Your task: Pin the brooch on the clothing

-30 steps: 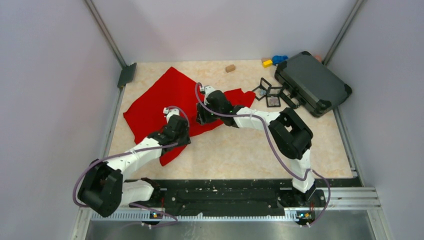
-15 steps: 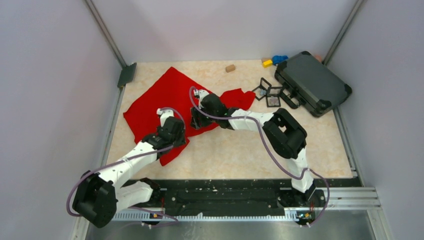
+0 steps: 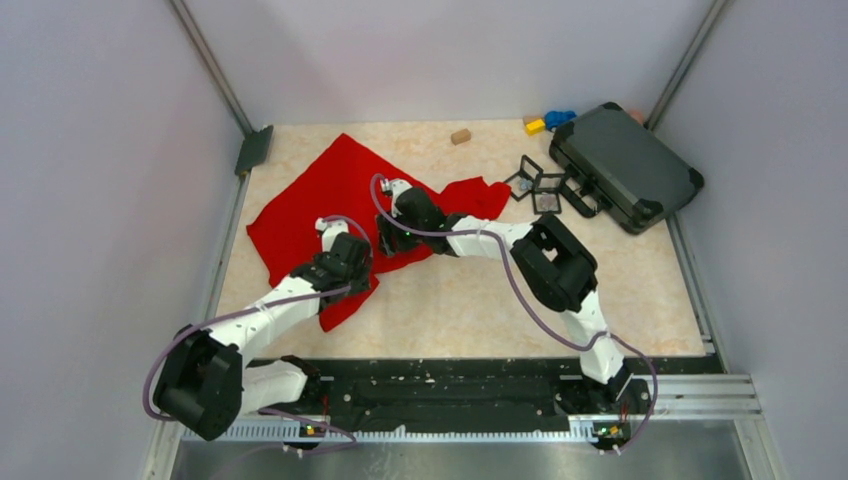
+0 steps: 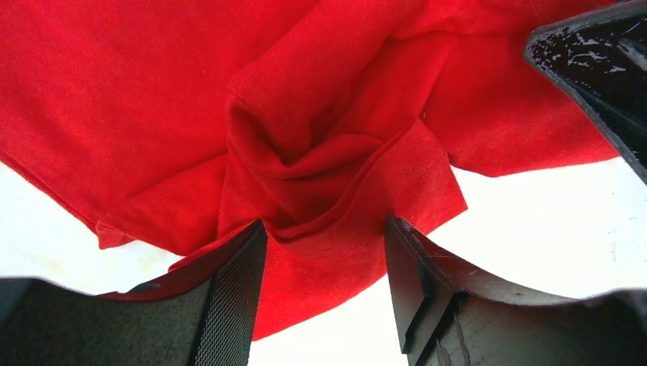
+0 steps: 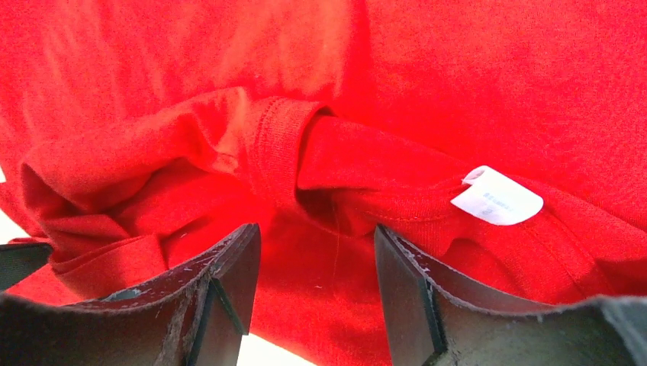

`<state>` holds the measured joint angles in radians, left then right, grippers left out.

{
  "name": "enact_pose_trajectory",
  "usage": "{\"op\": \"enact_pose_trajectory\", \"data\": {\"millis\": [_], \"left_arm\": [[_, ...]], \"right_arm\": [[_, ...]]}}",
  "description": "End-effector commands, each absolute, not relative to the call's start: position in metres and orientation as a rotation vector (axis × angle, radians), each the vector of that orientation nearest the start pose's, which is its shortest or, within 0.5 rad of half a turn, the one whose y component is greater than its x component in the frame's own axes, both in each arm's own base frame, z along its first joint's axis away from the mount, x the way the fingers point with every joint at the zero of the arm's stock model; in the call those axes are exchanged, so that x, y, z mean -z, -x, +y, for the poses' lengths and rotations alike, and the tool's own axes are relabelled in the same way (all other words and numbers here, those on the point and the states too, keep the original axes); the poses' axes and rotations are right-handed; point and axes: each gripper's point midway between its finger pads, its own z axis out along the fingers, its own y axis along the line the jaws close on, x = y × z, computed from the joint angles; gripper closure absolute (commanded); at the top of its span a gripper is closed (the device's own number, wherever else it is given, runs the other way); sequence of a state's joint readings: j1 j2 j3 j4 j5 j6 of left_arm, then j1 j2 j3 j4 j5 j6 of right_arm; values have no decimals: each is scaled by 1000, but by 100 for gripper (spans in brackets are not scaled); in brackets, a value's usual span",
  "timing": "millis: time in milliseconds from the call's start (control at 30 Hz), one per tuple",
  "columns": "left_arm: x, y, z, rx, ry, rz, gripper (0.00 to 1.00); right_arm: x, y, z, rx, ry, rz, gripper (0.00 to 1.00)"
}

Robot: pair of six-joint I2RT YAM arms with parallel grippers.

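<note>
1. Found the clothing (image 3: pixel 310 200) spread out and rumpled on the table (image 3: pixel 480 300), left of centre.
2. Saw the left gripper (image 4: pixel 324 229) with jaws parted, a bunched fold lying in the gap.
3. Saw the right gripper (image 5: pixel 317 232) with jaws parted too, low over a gathered seam near the white tag (image 5: pixel 496 196).

One red garment (image 3: pixel 320 195) lies under both pairs of jaws. It bears one white tag (image 5: pixel 497 196), just right of the right jaws. There are two grippers: the left gripper (image 4: pixel 324 282) and the right gripper (image 5: pixel 317 259). Well beyond the right jaws are one black hard case (image 3: pixel 625 165), two brown blocks (image 3: pixel 460 136), one yellow block (image 3: pixel 535 127), one blue object (image 3: pixel 560 118) and black wire frames (image 3: pixel 538 188), seemingly three. One dark plate (image 3: pixel 253 149) sits well beyond the left jaws.
</note>
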<state>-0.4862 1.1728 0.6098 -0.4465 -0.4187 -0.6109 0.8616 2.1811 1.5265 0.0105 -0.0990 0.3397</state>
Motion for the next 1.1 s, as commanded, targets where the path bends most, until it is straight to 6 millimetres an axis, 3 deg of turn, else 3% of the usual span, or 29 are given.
{"op": "enact_pose_trajectory", "data": {"millis": [0, 167, 233, 400, 500, 600, 633, 800, 1067], "left_arm": [[-71, -272, -78, -66, 320, 2361, 38], [-71, -276, -78, -64, 318, 2361, 44], [-70, -277, -79, -59, 315, 2362, 53], [-66, -279, -80, -56, 312, 2370, 61], [-64, -279, -81, -58, 308, 2380, 75], [-66, -277, -81, -50, 308, 2378, 99], [-67, -276, -81, -44, 310, 2377, 100], [-85, -266, -84, 30, 323, 2369, 100], [-100, -224, -81, 136, 393, 2408, 100]], "right_arm": [[-57, -362, 471, -734, 664, 2177, 42], [-50, -366, 475, -726, 656, 2187, 46], [-49, -367, 476, -724, 654, 2189, 52], [-60, -371, 479, -732, 632, 2166, 62], [-65, -374, 480, -732, 627, 2161, 77], [-69, -373, 478, -722, 634, 2164, 95], [-72, -372, 477, -720, 635, 2164, 99], [-98, -363, 472, -749, 639, 2133, 100], [-130, -328, 451, -775, 659, 2128, 100]]}}
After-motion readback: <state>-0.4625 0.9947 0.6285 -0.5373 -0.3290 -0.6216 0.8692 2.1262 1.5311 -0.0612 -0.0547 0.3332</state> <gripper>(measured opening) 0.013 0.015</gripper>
